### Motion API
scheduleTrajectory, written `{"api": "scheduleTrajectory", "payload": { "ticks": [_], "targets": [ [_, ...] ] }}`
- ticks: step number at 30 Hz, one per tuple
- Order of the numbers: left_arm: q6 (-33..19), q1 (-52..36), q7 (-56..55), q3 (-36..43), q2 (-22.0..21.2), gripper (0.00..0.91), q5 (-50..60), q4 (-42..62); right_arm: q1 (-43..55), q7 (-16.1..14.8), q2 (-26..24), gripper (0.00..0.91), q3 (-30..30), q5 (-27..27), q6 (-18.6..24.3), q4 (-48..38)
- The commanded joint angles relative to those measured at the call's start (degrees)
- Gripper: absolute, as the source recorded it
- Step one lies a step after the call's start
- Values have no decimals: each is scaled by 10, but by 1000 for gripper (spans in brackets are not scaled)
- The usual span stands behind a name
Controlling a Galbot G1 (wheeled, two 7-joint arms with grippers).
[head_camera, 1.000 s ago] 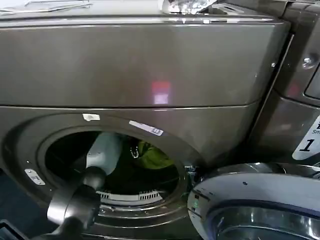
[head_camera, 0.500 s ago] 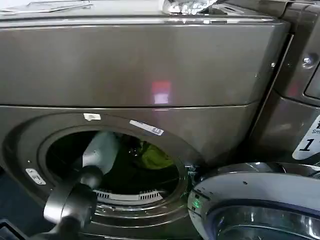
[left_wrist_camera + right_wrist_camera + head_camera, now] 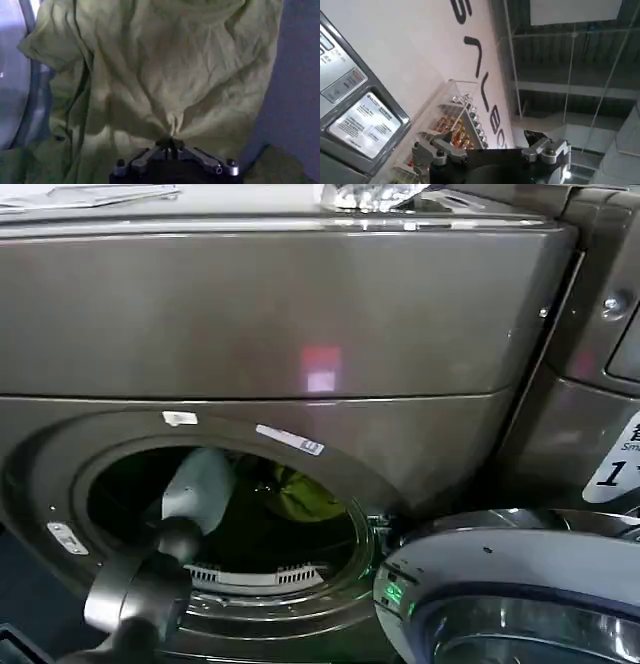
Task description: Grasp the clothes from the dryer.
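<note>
Head view: you are looking down at the dryer [image 3: 300, 324], its bronze-grey front panel taking up most of the scene and its round porthole [image 3: 225, 519] low on the left. The open door [image 3: 510, 584], silver-ringed, swings out at the lower right, just beside the porthole's rim, and crowds that side of the opening. A neighbouring machine with a white sticker marked "1" [image 3: 618, 469] stands at the far right edge. Crumpled clear plastic [image 3: 365, 194] and some papers [image 3: 85, 194] lie on top of the dryer. Your left arm [image 3: 165, 534] rises from the lower left and reaches in through the porthole, its white forearm section partly blocking the left half of the opening. Deep in the drum, right of the arm, you can see the clothes [image 3: 305, 496], a yellow-green patch against the dark interior.

Left wrist view: the clothes [image 3: 165, 75] hang as a wide wrinkled sheet in front of the camera, with the drum wall [image 3: 300, 90] beside them. The left gripper [image 3: 171, 143] has its fingers drawn together, pinching a gathered fold of the fabric, with creases radiating from the pinch.

Right wrist view: the right gripper [image 3: 492, 150] is held well away from the dryer, pointing upward at a white wall with dark lettering [image 3: 480, 85], a wire rack of goods [image 3: 452, 127] and the ceiling beams. Its fingers are spread wide, holding nothing.
</note>
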Motion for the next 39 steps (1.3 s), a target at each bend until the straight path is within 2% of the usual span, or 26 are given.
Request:
{"api": "scheduleTrajectory", "payload": {
  "ticks": [1,8,9,11,14,17,21,25,32,39],
  "targets": [
    [0,0,-62,4,-1,0,-19,-17,0,0,0,907,-1,0,0,0],
    [26,11,-160,22,-6,0,-79,-51,1,0,1,907,-1,1,1,-2],
    [61,16,-170,24,-10,0,-86,-62,0,0,1,907,1,1,2,-4],
    [88,25,-200,32,-11,0,-99,-84,1,0,0,907,1,2,2,-5],
    [160,46,-259,40,-17,0,-137,-128,1,0,-1,907,0,4,2,-6],
    [204,65,-328,38,-22,0,-170,-170,1,0,0,907,1,5,3,-7],
    [239,104,-402,21,-24,0,-233,-231,7,0,1,907,-1,11,1,-5],
    [236,141,-480,-20,-36,0,-287,-288,7,0,2,907,-1,12,2,-6],
    [245,255,-573,-73,-36,0,-497,-465,9,6,3,907,0,13,2,-8],
    [246,379,-625,-74,-27,0,-665,-645,10,9,0,907,3,18,4,-10]
  ]
}}
